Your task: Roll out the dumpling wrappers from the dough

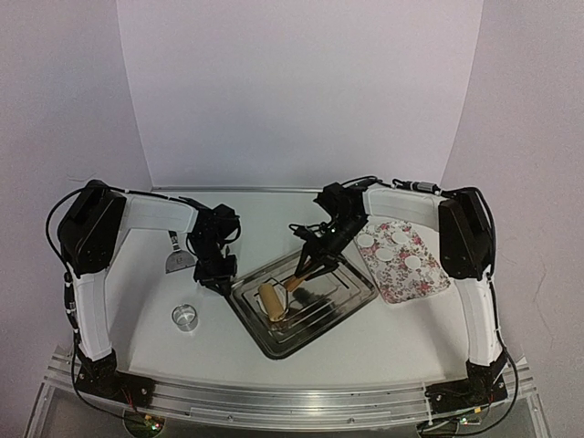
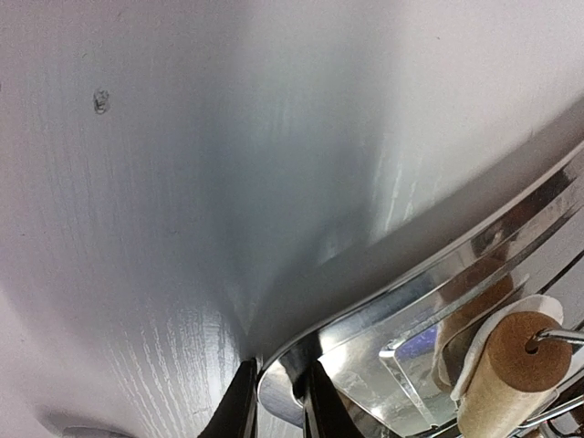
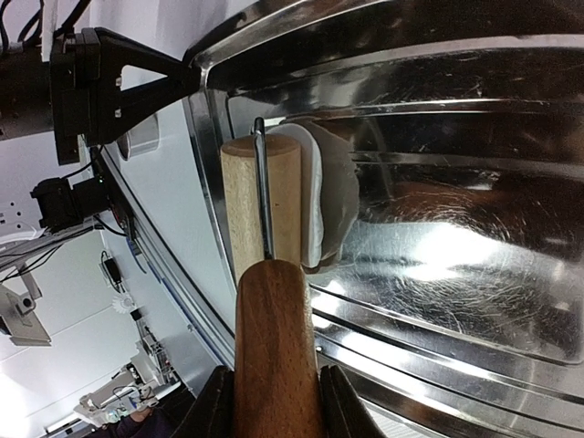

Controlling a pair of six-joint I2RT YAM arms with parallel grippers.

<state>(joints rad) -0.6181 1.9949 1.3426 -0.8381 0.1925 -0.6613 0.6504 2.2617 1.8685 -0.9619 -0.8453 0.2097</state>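
The left claw (image 2: 281,403) pinches the tray (image 2: 401,294) rim, the right claw (image 3: 274,401) grips the handle of the rolling pin (image 3: 260,196), and the dough (image 3: 333,196) in the tray, curling against the pin, may wrap round it and tear.

The black two-finger left gripper (image 2: 278,406) is pinching the corner rim of the shiny steel tray (image 2: 365,315); the black right gripper (image 3: 276,412) is clasping the brown wooden roller handle (image 3: 274,338).

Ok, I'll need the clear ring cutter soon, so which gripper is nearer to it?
Left. The left gripper clamps a corner of the tray, just beyond the clear ring cutter. The right gripper holds the roller over the tray, farther right.
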